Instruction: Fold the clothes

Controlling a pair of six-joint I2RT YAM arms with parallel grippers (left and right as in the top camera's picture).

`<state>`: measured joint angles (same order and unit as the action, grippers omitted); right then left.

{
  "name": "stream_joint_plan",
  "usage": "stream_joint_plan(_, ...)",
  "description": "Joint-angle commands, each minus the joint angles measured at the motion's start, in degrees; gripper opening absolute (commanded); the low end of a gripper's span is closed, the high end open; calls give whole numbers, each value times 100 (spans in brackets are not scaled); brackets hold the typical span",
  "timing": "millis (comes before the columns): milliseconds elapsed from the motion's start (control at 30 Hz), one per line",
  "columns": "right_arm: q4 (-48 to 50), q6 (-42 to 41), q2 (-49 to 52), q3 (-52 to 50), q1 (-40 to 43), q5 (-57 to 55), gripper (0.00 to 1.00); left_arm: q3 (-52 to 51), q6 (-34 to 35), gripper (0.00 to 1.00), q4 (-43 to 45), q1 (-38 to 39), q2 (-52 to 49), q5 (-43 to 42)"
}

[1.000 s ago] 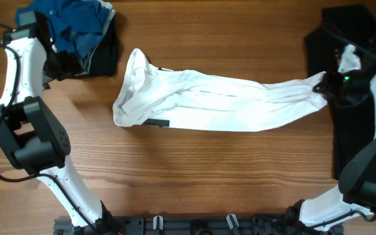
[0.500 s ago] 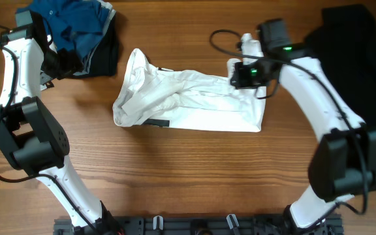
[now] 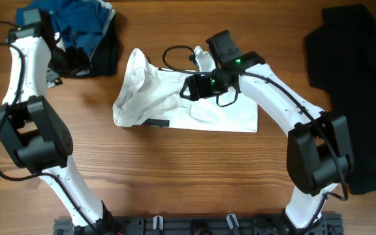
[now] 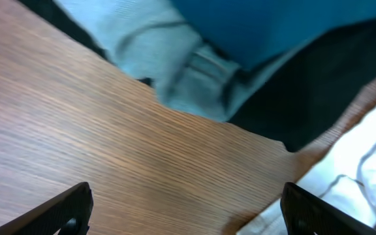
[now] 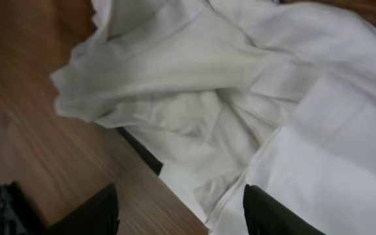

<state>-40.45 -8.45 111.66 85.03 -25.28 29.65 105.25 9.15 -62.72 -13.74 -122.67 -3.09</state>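
Because the white fabric garment (image 3: 175,104) lies bunched and doubled over on itself at the middle of the brown wooden table (image 3: 194,176), its exact cut is hard to make out. Its left end is rumpled into an open loop and its right end is a flat, straight edge. A small dark tab (image 3: 156,123) sits at its lower edge, and any writing on it is too small to read.

The right gripper (image 3: 196,86) hangs over the upper middle of this garment. In the right wrist view its two fingers are spread wide, with white folds lying beneath them and nothing pinched between.

The left gripper (image 3: 67,62) is at the upper left, beside a heap of blue, grey and black clothes (image 3: 87,29). Its jaws are likewise released, spread over bare wood in the left wrist view. How many pieces make up the heap cannot be told, since they overlap and the top edge cuts them off.

One black garment (image 3: 354,52) lies along the right side, well apart from the white one. It is partly covered by the right arm and cut by the frame edge.
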Motion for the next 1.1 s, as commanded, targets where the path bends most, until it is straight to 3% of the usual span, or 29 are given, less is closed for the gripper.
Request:
stream_joint_plan(0, -83, 245, -603, 326, 444, 555, 64, -37, -354, 92, -39, 317, 155, -564)
stream_joint_plan(300, -1156, 568, -1099, 323, 1945, -144, 69, -210, -1904, 95, -240, 1176, 103, -1429)
stream_joint_plan(500, -1515, 748, -1099, 308, 2033, -634, 70, -1003, -2299, 99, 142, 1207, 94, -1462)
stream_joint_plan(667, -1510, 741, -1095, 308, 2031, -634, 72, -1410, -3152, 98, 483, 1220, 83, -2061)
stream_joint_plan(967, -1567, 741, -1095, 308, 2031, -634, 73, -2076, -3254, 97, 1478, 1231, 81, -1722)
stream_joint_plan(1067, -1554, 734, -1095, 308, 2031, -634, 74, -2184, -3252, 90, 1587, 1237, 79, -1727)
